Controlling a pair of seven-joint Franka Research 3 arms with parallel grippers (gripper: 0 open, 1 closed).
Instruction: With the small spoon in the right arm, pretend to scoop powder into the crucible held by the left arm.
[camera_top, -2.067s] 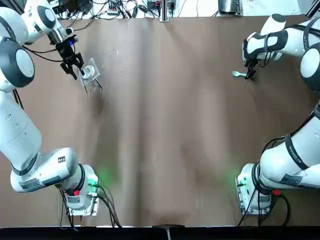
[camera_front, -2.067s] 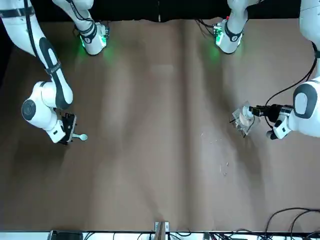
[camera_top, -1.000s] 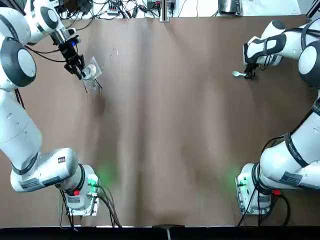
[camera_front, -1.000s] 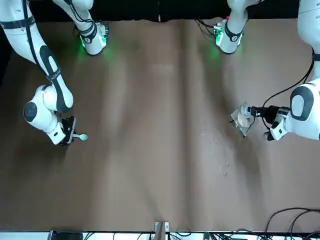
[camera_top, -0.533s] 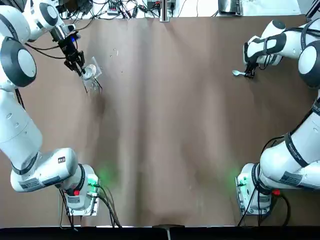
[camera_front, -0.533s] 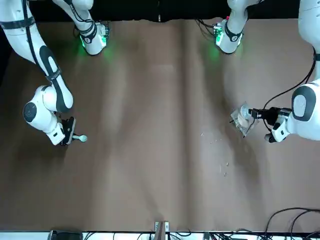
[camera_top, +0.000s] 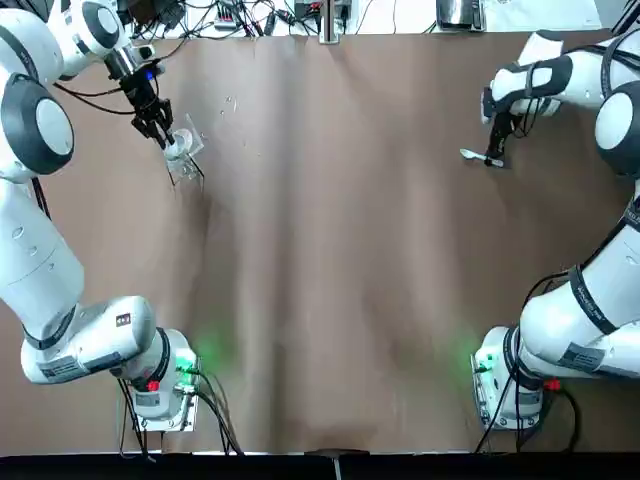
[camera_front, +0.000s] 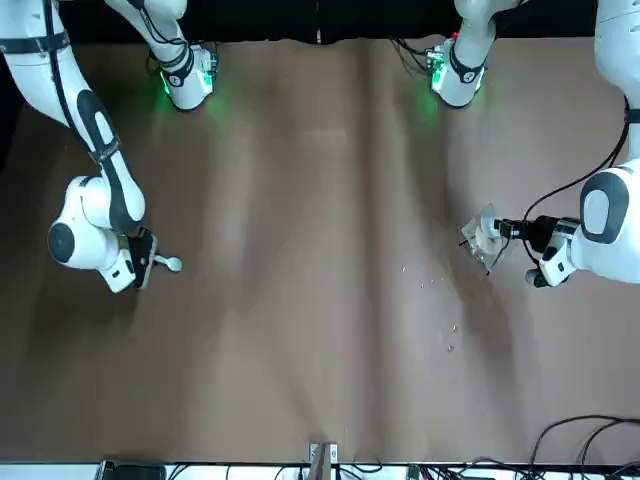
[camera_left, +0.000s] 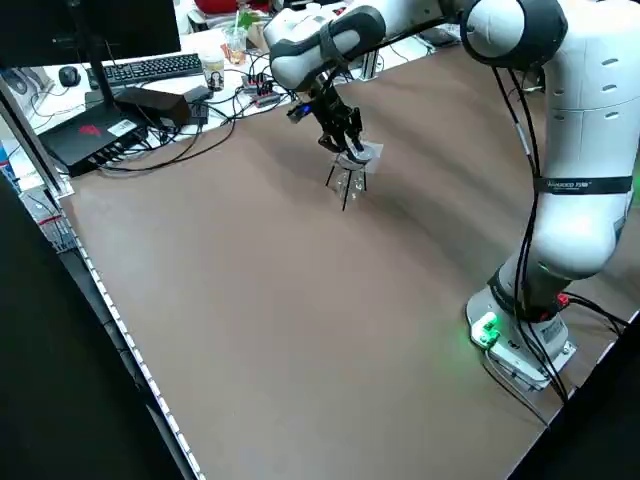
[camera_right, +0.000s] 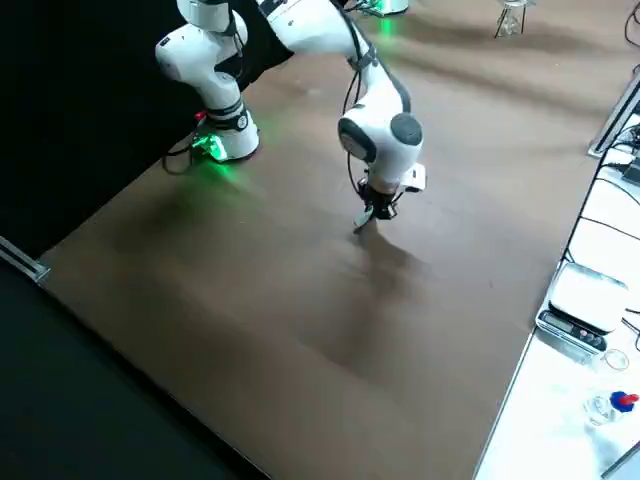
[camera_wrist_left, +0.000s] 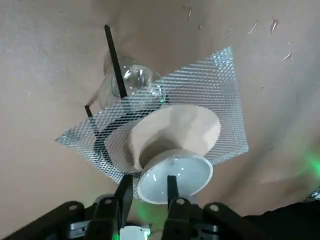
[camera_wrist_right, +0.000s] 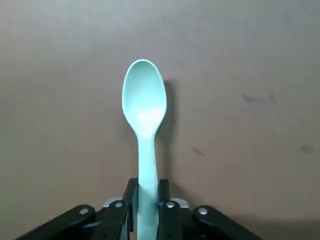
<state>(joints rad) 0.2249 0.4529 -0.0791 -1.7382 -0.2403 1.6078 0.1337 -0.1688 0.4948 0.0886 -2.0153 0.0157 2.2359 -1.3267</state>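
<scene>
We see our left gripper (camera_wrist_left: 148, 190) pinching the white crucible's (camera_wrist_left: 172, 145) rim on the wire gauze (camera_wrist_left: 222, 90) near the table's (camera_top: 330, 260) far-left corner. Our right gripper (camera_wrist_right: 146, 194) pinches the small spoon's (camera_wrist_right: 144, 107) handle near the far-right corner.

Left arm (camera_top: 40, 270), right arm (camera_top: 600, 290): white rounded shells, grey joint caps (camera_top: 35, 125); black cable (camera_top: 88, 105) behind left claw (camera_top: 165, 140).

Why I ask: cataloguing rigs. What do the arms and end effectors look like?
Left arm and right arm: white, grey joint caps, black bands, black cables, green lights at the bases. Left end effector and right end effector: black.
</scene>
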